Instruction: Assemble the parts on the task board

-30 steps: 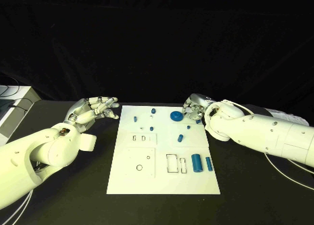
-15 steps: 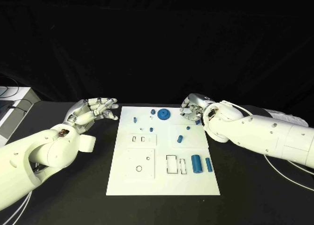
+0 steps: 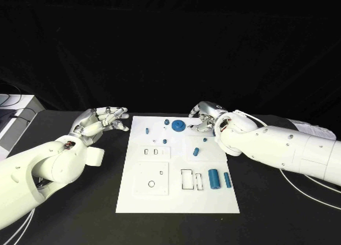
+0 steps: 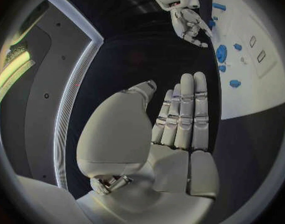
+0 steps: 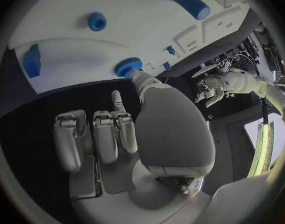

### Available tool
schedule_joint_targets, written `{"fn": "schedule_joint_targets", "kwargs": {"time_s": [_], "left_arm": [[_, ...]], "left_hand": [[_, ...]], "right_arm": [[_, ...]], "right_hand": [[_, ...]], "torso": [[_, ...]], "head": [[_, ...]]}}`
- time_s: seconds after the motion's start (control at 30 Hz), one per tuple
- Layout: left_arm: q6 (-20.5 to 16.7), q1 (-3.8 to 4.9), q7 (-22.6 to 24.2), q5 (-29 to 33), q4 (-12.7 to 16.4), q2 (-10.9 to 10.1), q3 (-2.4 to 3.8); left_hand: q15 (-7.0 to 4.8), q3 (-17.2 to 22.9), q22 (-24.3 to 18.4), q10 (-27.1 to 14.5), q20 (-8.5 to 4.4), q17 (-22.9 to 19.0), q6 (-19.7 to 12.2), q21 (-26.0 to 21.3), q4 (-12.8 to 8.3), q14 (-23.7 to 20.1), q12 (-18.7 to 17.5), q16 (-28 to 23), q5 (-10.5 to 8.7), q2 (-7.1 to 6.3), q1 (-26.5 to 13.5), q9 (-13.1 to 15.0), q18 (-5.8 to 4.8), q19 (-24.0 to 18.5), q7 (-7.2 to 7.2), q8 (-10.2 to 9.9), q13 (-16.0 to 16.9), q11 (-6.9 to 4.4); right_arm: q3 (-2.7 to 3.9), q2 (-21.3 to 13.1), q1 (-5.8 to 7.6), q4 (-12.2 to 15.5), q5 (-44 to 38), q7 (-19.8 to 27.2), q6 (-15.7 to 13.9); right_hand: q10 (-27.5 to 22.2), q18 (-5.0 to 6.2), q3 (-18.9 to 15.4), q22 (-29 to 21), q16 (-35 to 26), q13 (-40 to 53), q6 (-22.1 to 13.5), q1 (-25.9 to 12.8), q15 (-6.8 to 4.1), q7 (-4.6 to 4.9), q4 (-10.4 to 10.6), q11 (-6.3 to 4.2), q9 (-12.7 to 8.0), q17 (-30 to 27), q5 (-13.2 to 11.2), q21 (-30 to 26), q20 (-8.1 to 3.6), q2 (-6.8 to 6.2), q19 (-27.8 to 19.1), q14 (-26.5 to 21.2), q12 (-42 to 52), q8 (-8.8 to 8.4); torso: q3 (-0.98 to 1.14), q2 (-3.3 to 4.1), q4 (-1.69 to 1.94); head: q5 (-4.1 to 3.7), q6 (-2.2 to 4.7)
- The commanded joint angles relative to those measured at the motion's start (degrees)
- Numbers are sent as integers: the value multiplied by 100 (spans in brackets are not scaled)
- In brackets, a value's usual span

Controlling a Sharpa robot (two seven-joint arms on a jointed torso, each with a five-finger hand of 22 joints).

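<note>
Lying flat in the middle of the black table (image 3: 89,214): the white board (image 3: 178,196), with small blue pieces scattered across its far half and right side. Sitting near the far edge, a round blue disc (image 3: 178,125) with a ridged rim, lying on the board; in the right wrist view the thumb tip of the right hand (image 3: 203,115) seeming to touch the disc's rim, though whether pressing or just beside it cannot be told. Not gripping anything: the other fingers (image 5: 95,134) lying side by side, bent down over the table just off the board's edge, with nothing in them. Reaching in from the far right corner of the board, with the back of the hand hiding part of the palm from the head camera.

Lying on the right side of the board, a large blue cylinder (image 3: 213,178) and a thinner blue rod (image 3: 227,178) beside it; further up, a small blue peg (image 3: 195,151). Several tiny blue bits near the far edge, too small to make out.

Hovering well apart, off the board's far left corner, the left hand (image 3: 103,118): fingers (image 4: 186,109) stretched out straight and close together, holding nothing.
</note>
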Motion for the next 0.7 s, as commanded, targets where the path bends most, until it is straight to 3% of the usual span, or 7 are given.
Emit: {"fn": "schedule_joint_targets", "kwargs": {"time_s": [0.03, 0.7], "left_arm": [[65, 3, 35, -9, 12, 14, 4], [77, 3, 36, -12, 0, 62, 4]], "left_hand": [[0, 28, 6, -33, -2, 6, 27, 20, 7, -32, -28, 31, -34, -41, 4, 9, 12, -46, -5, -30, -6, -8], [0, 28, 6, -33, -2, 6, 27, 20, 7, -32, -28, 31, -34, -41, 4, 9, 12, -46, -5, -30, -6, -8]], "right_arm": [[1, 101, 2, -72, 66, 113, -64], [-17, 820, -29, -889, 353, 204, 183]], "right_hand": [[599, -40, -105, 1508, 32, 1506, -64, -17, 57, 6, 17, 61, -9, 1431, -37, 30, 40, 44, 605, 589, 13, -41], [599, -40, -250, 1508, 31, 1506, -76, 14, 72, 18, 64, 75, -6, 1429, -38, 30, 58, 118, 605, 588, 13, -60]], "torso": [[-3, -1, 6], [-12, 9, 18]], "head": [[3, -1], [6, 9]]}}
